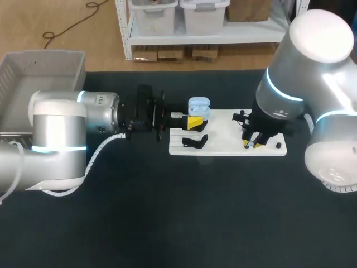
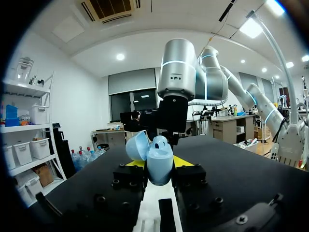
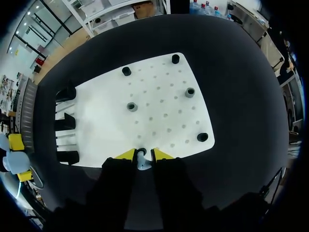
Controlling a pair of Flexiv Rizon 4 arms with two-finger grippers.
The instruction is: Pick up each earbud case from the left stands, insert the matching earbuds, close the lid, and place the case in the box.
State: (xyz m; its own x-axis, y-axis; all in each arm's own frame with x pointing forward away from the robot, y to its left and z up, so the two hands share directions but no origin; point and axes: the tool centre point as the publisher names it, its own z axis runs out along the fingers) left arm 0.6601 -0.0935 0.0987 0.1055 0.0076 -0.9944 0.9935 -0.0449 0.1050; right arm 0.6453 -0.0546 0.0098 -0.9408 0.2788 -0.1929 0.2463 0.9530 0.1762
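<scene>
Head view, L to R: the box (image 1: 22, 67) sits at approx 10 o'clock from your left gripper (image 1: 195, 116), well apart. The L fingers point toward 3 o'clock and are clamped on the blue earbud case (image 1: 199, 106). Its lid is open and it's off the stands (image 1: 195, 142), held over the 9 o'clock end of the white board (image 1: 223, 134).

Left wrist view confirms it: the case (image 2: 159, 164) stands upright between the yellow tips, lid tipped to one side.

Your right gripper (image 1: 252, 144) is at the board's 6 o'clock edge. In the right wrist view its fingers are pinched on a small pale earbud (image 3: 140, 159) (prob. an earbud, too small to be sure).

Key relation: the case lies at approx 10 o'clock from the R fingers, near but not touching. The R arm has the earbud, so I'd judge it carries that way to the open case mouth while the L arm holds the case.
</scene>
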